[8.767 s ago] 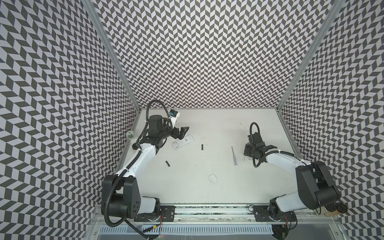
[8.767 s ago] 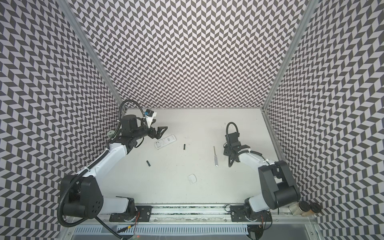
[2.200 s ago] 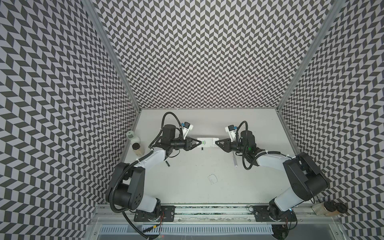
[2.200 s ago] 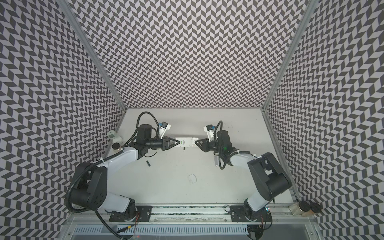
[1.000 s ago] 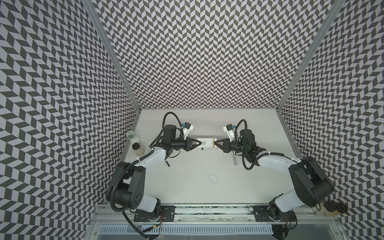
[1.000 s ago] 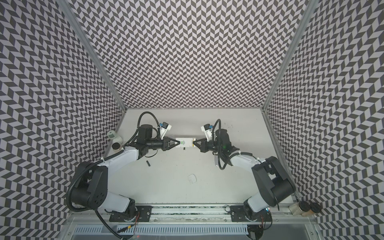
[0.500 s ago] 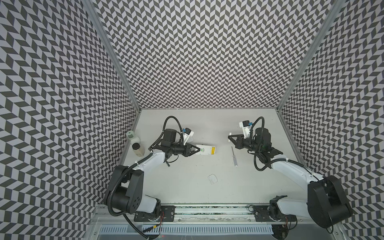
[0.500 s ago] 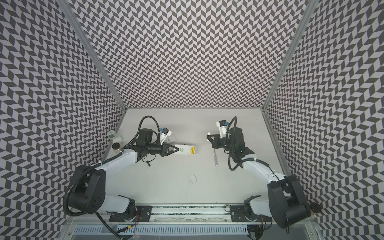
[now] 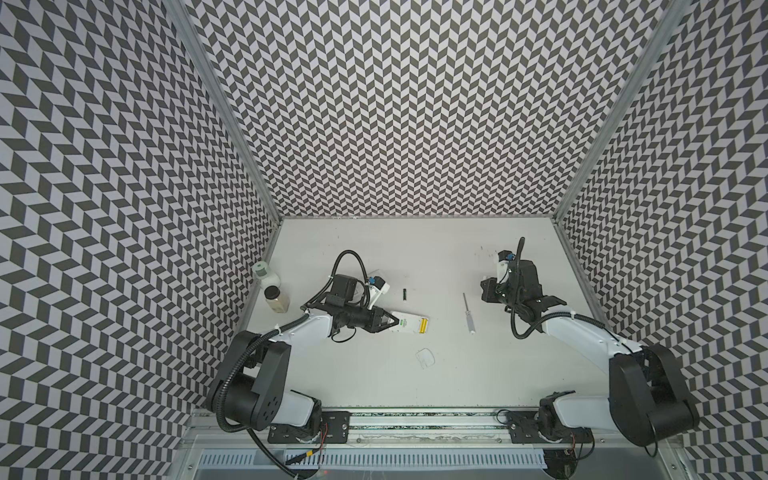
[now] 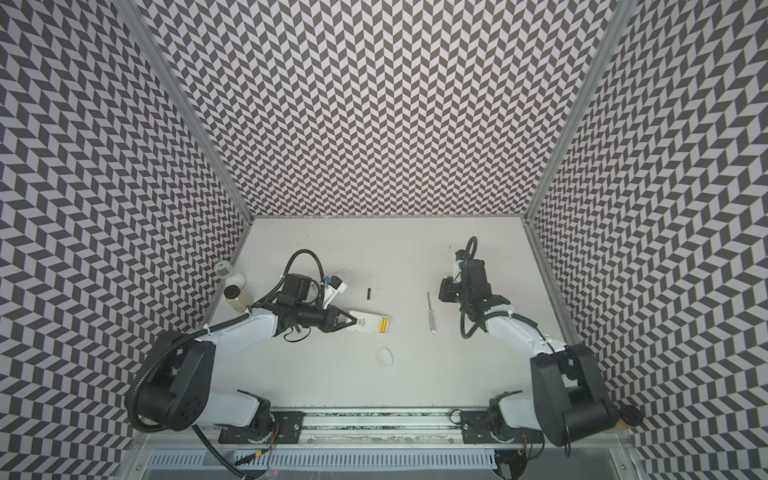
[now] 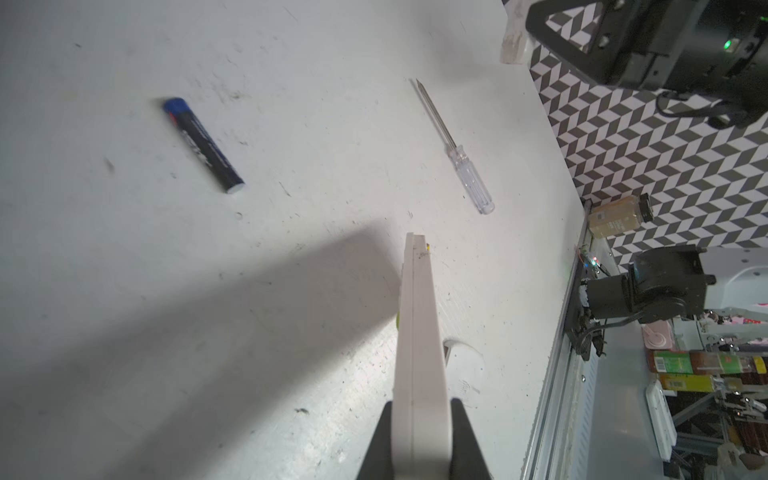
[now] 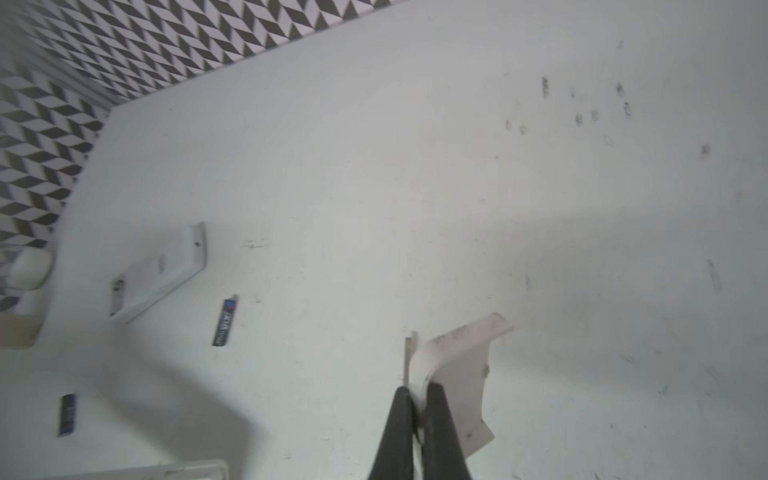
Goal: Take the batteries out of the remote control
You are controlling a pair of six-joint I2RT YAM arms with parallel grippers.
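Left wrist view: looked edge-on along a slim white plastic remote control [image 11: 419, 353], clamped at its near end in the left gripper [image 11: 422, 413], with black fingers [image 11: 380, 436] set narrow against both flat faces. Found it, in both top views, held off the pale grey tabletop [image 9: 415, 249], to judge by the shadow beneath, free end pointing toward the middle. Spotted bright yellow cylindrical batteries [image 9: 423, 336] side by side in the open bay at that free end, not yet out. Noted the right gripper [image 12: 417, 390] pinched tight on a thin white curved plastic plate [image 12: 461, 365], probably the bay's cover, well apart from the remote. Counted one black cylindrical battery [image 11: 203, 145] loose on the table beyond the remote and a second black battery [image 12: 67, 415], blurred, in the right wrist view. Saw a slim metal screwdriver with a clear handle [image 11: 457, 151] lying between the two arms, untouched.

Judged those yellow cells light, rigid and smooth: apt to roll once freed and to squirt from a pinch across the round. Guessed at spring contacts keeping them seated; would lever one end up first, then take hold across the middle of the barrel with a narrow grip. Reckoned the remote light and stiff too, yet gripped at one end only, so liable to pivot under a downward push at the bay; would press gently or steady the free end against the table.
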